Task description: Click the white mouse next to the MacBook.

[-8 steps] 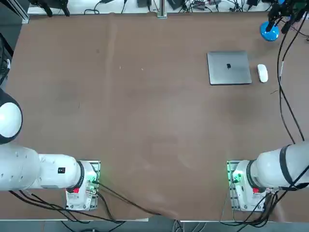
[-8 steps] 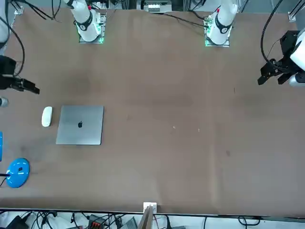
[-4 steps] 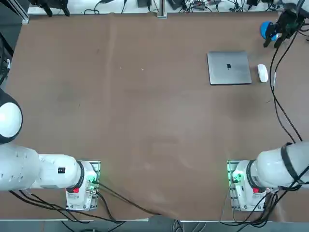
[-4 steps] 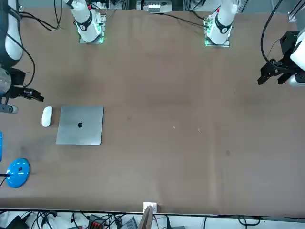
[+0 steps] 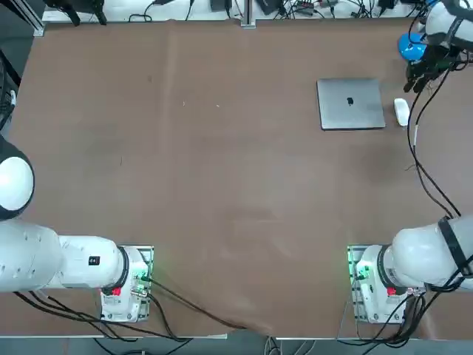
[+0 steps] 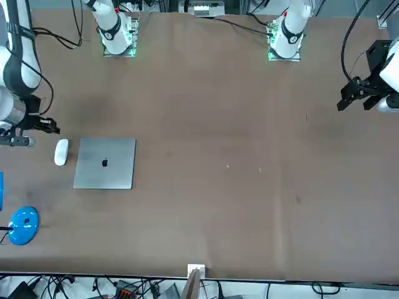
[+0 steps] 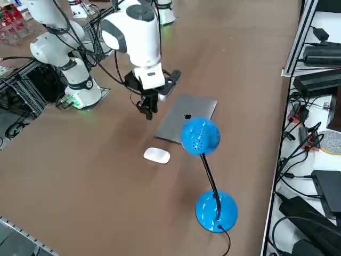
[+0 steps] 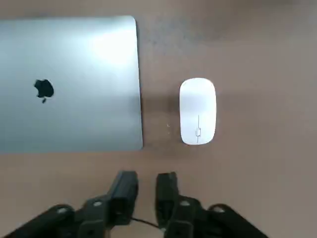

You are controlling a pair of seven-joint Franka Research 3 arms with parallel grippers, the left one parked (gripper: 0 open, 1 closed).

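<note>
the right gripper [image 8: 147,184] hangs above the surface [image 5: 222,163] with its fingers nearly together, a narrow tip fit for pressing, near the mouse [image 8: 197,111], which lies just beside the closed macbook [image 8: 69,82], not yet touched.

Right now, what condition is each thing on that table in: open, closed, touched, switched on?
MacBook: lid closed, lying flat on the table.
white mouse: resting on the table beside the MacBook, a gap between them, untouched.
right gripper: above the table short of the mouse, fingers nearly together, holding nothing.
blue desk lamp: standing upright near the mouse; whether it is lit cannot be told.
</note>
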